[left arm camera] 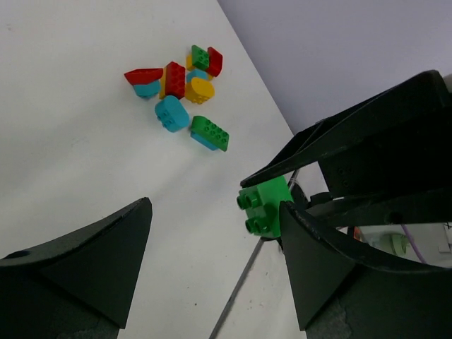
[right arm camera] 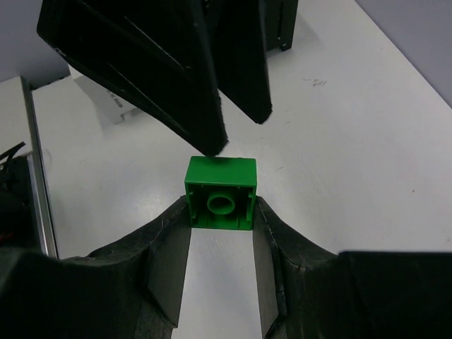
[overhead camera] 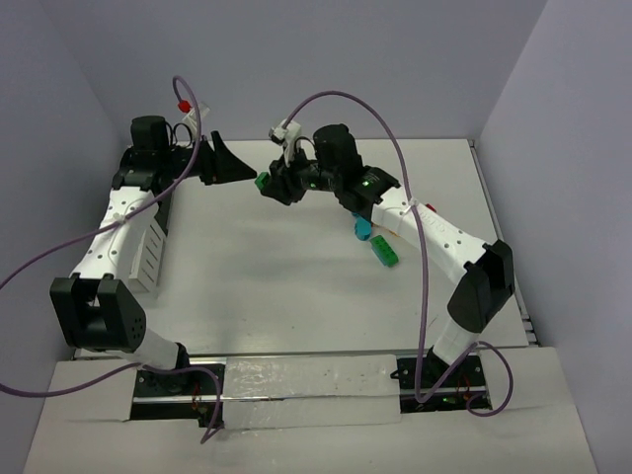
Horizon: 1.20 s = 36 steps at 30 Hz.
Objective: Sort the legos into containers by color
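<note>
3 lilac walls (overhead camera: 395, 59), white table (overhead camera: 267, 296), right fingers (right arm camera: 166, 254) gripping green lego (right arm camera: 220, 192), left fingers (left arm camera: 85, 275) spread.

The left arm (overhead camera: 114, 232) and right arm (overhead camera: 434, 235) have white shells on the long links, dotted with small dark marks, perhaps screws, and black blocks at the joints. A purple cable (overhead camera: 346, 95) runs along each. The left tool (overhead camera: 237, 166) and right tool (overhead camera: 267, 186) carry matte black, wedge-shaped fingers (left arm camera: 85, 268). A green light (overhead camera: 367, 181) glows on the right arm.
</note>
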Available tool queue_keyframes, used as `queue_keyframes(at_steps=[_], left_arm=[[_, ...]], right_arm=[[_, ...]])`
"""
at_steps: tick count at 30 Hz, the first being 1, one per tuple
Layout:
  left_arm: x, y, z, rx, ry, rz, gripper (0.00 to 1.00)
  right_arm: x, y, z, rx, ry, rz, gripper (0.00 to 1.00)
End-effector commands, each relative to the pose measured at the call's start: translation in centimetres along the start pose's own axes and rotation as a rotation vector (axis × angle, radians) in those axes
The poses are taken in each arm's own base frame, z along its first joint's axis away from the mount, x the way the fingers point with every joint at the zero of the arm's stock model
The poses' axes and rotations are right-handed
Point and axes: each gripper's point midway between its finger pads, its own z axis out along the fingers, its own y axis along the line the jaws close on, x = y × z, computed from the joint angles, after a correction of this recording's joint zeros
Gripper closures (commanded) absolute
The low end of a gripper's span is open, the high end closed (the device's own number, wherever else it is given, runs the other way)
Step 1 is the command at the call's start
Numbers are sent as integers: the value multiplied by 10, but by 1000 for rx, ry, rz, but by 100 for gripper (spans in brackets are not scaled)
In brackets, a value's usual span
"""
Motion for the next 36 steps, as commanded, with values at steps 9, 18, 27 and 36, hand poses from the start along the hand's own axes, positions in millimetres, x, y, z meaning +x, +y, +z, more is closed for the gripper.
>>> queue_keyframes(at_steps=[9, 18, 27, 36], left_arm=[[1, -34, 5, 78, 39, 107, 18], [15, -32, 11, 75, 101, 118, 32], [15, -30, 18, 67, 115, 111, 57], [5, 2, -3, -70, 63, 80, 100]], right_arm=[[-32, 5, -3, 83, -38, -128, 100], [-35, 7, 5, 98, -30, -162, 100], [-39, 14, 12, 106, -37, -214, 100], [-37, -4, 7, 213, -21, -182, 34]])
